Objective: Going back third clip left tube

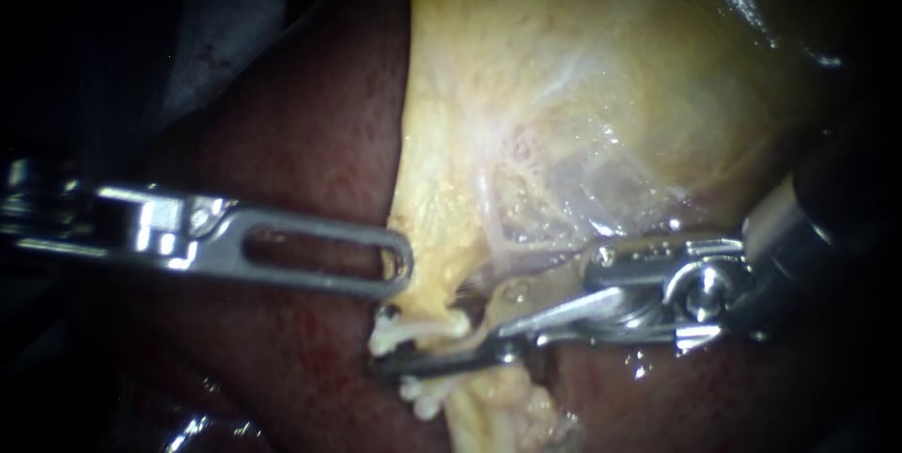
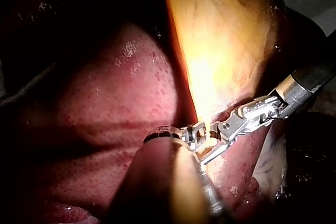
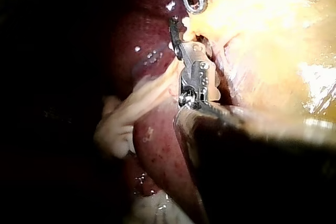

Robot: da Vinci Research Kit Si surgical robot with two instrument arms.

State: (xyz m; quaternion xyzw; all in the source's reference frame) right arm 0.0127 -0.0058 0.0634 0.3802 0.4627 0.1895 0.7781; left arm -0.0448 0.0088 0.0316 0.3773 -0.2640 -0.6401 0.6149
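Reading my right instrument (image 1: 427, 338): its jaws stand apart, with a gap between the bright upper one and the dark lower one. It is released and grips nothing that I can confirm.
Tube (image 1: 415, 328): a pale strand lies across that gap near the tips, just under the lower edge of the gallbladder (image 1: 564, 86). I cannot say from here that it is the left one.
Clip: I can make out white ones on the tube, above and below the dark jaw. The dark lower jaw covers the spot where another might sit.
Left instrument (image 1: 402, 263): its slotted tip touches the gallbladder's edge. Whether it grips there I cannot tell.
Progress: I judge the clipping part to be done or nearly so. The withdrawal itself is left, since the right jaws straddle the tube.
Edges: the liver (image 1: 282, 162) lies under both instruments, and the gallbladder's edge sits close above the upper jaw.
Room: the open way is back along the right shaft, toward the endoscope view's right. The two tips are near each other, so I would avoid any sideways swing.
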